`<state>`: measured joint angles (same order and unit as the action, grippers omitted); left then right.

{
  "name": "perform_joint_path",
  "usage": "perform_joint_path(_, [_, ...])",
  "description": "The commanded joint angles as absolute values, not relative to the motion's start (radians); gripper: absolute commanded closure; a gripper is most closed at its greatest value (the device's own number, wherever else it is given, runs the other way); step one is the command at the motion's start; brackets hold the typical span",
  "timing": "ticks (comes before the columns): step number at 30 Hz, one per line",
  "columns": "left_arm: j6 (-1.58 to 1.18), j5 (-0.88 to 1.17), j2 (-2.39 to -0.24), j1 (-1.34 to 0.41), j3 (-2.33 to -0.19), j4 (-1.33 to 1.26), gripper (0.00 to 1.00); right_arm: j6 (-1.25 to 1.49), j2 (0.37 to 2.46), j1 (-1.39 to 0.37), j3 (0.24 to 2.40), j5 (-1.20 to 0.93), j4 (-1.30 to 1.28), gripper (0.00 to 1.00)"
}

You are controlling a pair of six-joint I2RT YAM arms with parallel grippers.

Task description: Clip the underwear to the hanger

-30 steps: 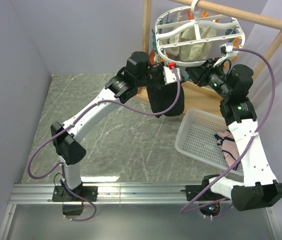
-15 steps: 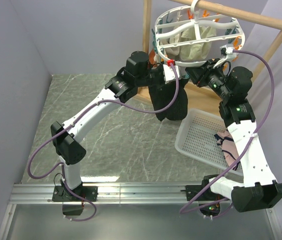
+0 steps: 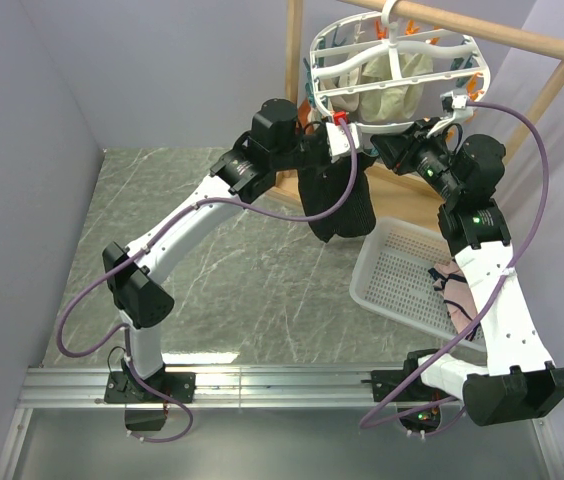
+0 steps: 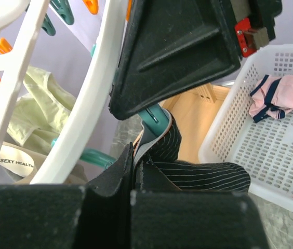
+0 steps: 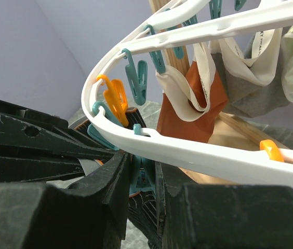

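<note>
Your left gripper point(image 4: 134, 174), pinching the underwear point(image 3: 327, 215), is rising toward the hanger's point(image 5: 198, 155) clip point(image 5: 145, 171), which your right gripper point(image 5: 142, 187) is squeezing; clipping is nearing.

Underwear point(image 3: 337, 205) hangs under hanger point(image 3: 395, 55), left of basket point(image 3: 402, 275).

I see plain lavender walls point(image 3: 162, 70) left and behind, grey marble-veined table point(image 3: 232, 290), pale wooden rail frame point(image 3: 527, 37) at its far right, metal rail point(image 3: 282, 385) along my near edge
</note>
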<state>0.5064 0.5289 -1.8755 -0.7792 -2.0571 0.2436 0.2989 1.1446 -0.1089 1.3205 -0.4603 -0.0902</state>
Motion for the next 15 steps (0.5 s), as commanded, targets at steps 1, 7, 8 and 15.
perform_joint_path(1, [0.483,0.541,-1.876,-0.781,-2.112,0.179,1.00,0.311,1.129,-0.115,1.348,-0.486,-0.090,0.82])
perform_joint_path(7, [0.482,0.546,-1.884,-0.782,-2.123,0.175,1.00,0.314,1.138,-0.115,1.368,-0.489,-0.113,0.70])
perform_joint_path(8, [0.482,0.548,-1.884,-0.781,-2.120,0.173,1.00,0.316,1.140,-0.115,1.370,-0.489,-0.115,0.68])
perform_joint_path(15, [0.485,0.552,-1.885,-0.781,-2.120,0.169,1.00,0.325,1.144,-0.117,1.373,-0.494,-0.115,0.65])
